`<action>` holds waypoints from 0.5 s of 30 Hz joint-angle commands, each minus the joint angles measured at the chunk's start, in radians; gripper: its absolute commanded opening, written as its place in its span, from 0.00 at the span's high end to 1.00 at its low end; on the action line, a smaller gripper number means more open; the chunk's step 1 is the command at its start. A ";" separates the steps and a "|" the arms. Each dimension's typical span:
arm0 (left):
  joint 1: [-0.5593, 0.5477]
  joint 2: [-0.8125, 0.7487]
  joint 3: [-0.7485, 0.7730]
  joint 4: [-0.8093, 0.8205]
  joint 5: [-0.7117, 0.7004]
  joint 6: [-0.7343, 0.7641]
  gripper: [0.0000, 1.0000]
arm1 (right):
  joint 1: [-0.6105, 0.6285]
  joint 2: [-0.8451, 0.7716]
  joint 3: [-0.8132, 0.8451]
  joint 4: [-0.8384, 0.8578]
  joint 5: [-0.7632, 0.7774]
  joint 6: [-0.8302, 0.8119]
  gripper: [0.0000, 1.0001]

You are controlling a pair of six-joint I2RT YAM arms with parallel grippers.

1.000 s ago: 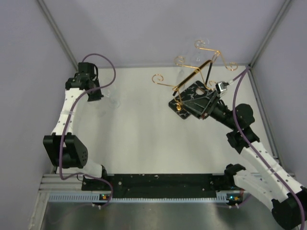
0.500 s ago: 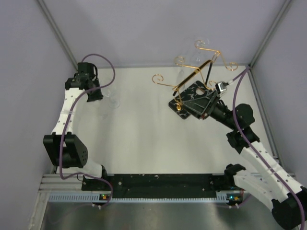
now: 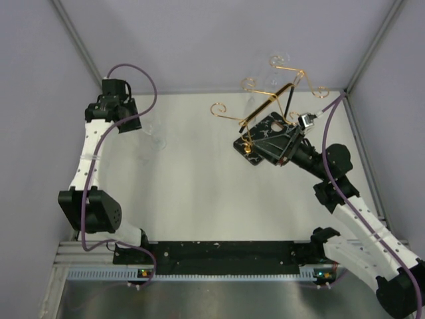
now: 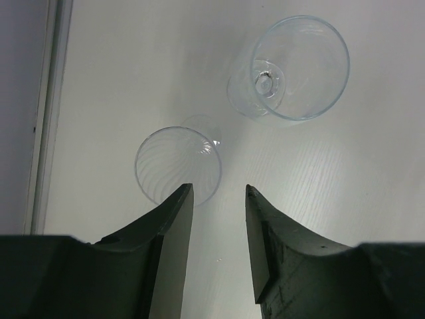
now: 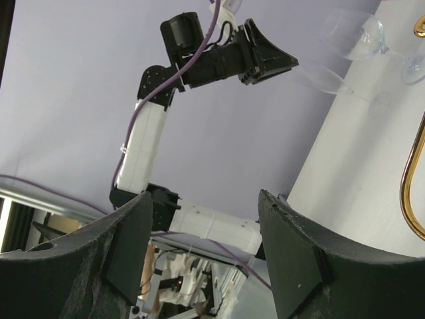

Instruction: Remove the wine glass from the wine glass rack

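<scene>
The wine glass rack (image 3: pixel 269 106) is thin gold wire with spiral-curled arm ends, set on a black rectangular base (image 3: pixel 262 141) veined with white, at the far right of the matte white table (image 3: pixel 199 186). The right gripper (image 5: pixel 202 196) is high above that base, jaws apart with nothing between them. Well apart at far left, the clear, swirl-ribbed wine glass (image 4: pixel 178 163) stands on the table under the left gripper (image 4: pixel 219 189), whose jaws are parted and empty. A second clear glass (image 4: pixel 299 66) stands just beside it.

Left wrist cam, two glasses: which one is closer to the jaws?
The lower-left glass, just beyond the left gripper, its near edge hidden by one jaw. The other glass stands farther off, upper right.
</scene>
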 commanded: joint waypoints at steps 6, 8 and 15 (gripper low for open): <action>0.002 -0.096 0.057 0.009 0.059 -0.013 0.57 | -0.010 0.015 0.110 -0.055 -0.001 -0.057 0.36; 0.002 -0.131 0.056 0.005 0.107 -0.019 0.57 | -0.010 0.032 0.186 -0.166 0.001 -0.111 0.36; -0.012 -0.250 0.016 0.054 0.346 -0.050 0.57 | -0.010 0.057 0.432 -0.554 0.137 -0.372 0.35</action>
